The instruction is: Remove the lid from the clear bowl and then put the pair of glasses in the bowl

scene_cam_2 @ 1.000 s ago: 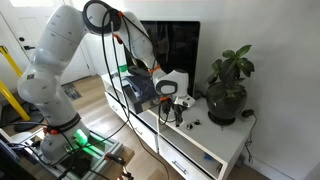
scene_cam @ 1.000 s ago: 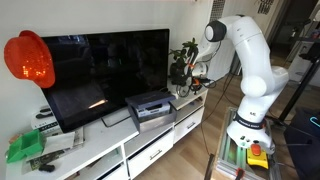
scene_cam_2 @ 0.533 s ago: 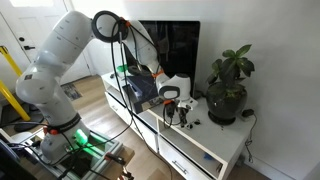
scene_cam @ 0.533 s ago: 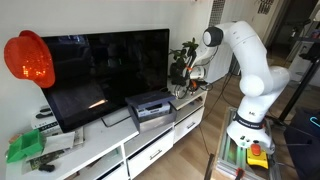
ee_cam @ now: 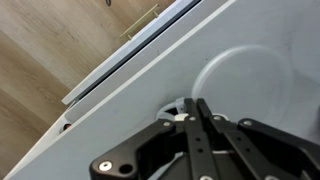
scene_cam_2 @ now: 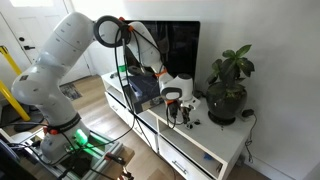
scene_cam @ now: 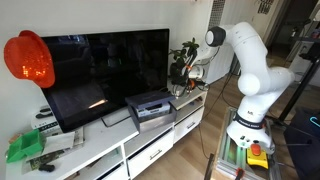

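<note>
White TV cabinet (scene_cam_2: 222,138), potted plant (scene_cam_2: 228,88) at its end | clear bowl (ee_cam: 250,78) on cabinet top, round, flat face up, no long axis | your arm arches over, wrist pointing down | gripper (ee_cam: 195,104) fingers pressed together, gripping a small grey-white thing, beside bowl

Dark television (scene_cam: 105,70), grey box-shaped device (scene_cam: 150,108), potted plant (scene_cam_2: 228,88), white cabinet (scene_cam: 120,152)

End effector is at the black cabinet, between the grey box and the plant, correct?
Not black: the cabinet is white, as both exterior views show. The end effector is at it, between the grey box and the plant.
</note>
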`<action>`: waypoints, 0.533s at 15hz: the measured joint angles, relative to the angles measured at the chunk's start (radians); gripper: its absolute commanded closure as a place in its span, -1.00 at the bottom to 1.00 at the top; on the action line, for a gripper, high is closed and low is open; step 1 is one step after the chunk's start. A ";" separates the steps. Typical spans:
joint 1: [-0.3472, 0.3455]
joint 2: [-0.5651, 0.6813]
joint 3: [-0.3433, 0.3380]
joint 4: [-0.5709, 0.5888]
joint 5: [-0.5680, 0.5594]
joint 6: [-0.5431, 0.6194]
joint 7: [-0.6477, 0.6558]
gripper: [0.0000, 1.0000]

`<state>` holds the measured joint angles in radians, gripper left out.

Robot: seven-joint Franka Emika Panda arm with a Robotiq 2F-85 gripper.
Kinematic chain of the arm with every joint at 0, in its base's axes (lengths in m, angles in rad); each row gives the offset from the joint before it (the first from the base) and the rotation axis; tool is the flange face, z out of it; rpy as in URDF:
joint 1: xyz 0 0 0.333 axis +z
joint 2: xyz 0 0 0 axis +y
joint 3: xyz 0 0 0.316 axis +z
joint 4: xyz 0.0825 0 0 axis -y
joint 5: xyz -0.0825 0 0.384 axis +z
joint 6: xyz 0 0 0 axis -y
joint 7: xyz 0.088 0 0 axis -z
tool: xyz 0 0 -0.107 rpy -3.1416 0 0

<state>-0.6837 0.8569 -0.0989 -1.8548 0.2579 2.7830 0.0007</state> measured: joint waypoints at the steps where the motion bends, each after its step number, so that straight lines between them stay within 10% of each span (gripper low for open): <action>1: -0.011 0.000 0.014 0.002 0.000 -0.001 -0.009 0.96; 3: -0.027 0.001 0.040 0.002 0.000 -0.002 -0.026 0.92; 4: -0.032 0.001 0.047 0.002 0.000 -0.002 -0.032 0.41; 8: -0.035 0.004 0.055 0.002 0.000 -0.003 -0.043 0.01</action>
<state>-0.7186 0.8610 -0.0434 -1.8528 0.2580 2.7797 -0.0427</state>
